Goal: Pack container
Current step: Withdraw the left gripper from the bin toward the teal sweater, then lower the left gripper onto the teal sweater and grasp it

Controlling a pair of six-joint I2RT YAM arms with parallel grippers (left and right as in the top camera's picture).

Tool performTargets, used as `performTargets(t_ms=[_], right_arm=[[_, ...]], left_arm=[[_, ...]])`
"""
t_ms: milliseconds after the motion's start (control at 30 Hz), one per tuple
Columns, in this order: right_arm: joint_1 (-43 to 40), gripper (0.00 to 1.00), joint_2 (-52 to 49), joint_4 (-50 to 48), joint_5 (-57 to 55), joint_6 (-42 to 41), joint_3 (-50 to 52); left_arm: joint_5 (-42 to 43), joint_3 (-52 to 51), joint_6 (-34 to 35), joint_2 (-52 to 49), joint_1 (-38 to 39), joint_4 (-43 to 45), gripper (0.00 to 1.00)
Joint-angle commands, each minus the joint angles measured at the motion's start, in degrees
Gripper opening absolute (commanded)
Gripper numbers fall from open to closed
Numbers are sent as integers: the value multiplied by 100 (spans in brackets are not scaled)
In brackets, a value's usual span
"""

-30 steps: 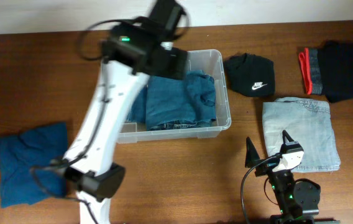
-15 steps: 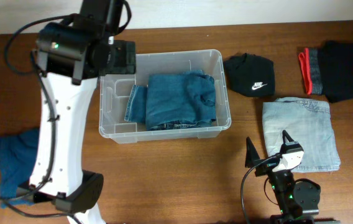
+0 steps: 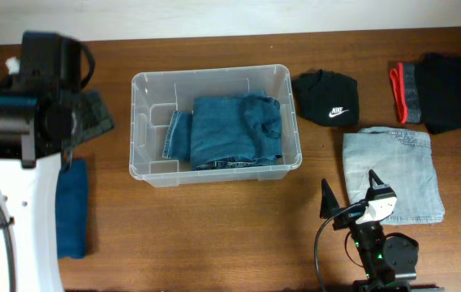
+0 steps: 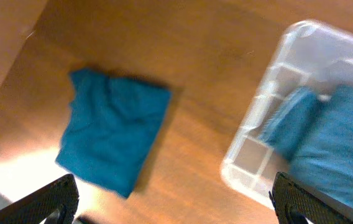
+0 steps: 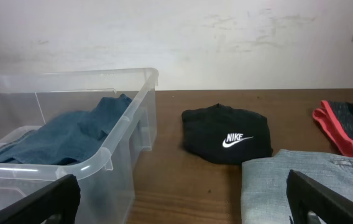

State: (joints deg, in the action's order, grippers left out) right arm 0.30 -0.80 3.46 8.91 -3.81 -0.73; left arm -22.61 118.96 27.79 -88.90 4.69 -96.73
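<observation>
left gripper (image 4: pixel 176 204) and right gripper (image 3: pixel 349 188) both spread wide, nothing in them. dark brown wood table (image 3: pixel 239 235) underneath, off-white wall (image 5: pixel 226 43) behind it. the container (image 3: pixel 138 130) sits mid-table toward the back, mouth up, long axis running left to right, folded jeans (image 3: pixel 234 130) inside

We held our left arm (image 3: pixel 7 203) high at the left side, left gripper (image 4: pixel 175 200) spread wide and empty; our right gripper (image 3: pixel 349 190) sat low, equally wide.

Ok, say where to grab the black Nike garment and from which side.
Probably pinch the black Nike garment at its front, logo-side edge, coming down from above: it lies as a low, soft mound on the table, beside the container.
</observation>
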Motion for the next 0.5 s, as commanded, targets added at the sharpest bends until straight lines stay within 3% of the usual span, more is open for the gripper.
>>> performTargets(t_ms=[0,167,467], right_arm=[[-37,98,44,22,-52,42,42],[-37,98,44,22,-52,42,42],[-37,98,44,22,-52,42,42]], left_arm=[[-284,-601,190,249,-111,2,99],[-273,-1436,-181,468,-177,2,99],[-660,-3029,-238,811,-481,2,99]])
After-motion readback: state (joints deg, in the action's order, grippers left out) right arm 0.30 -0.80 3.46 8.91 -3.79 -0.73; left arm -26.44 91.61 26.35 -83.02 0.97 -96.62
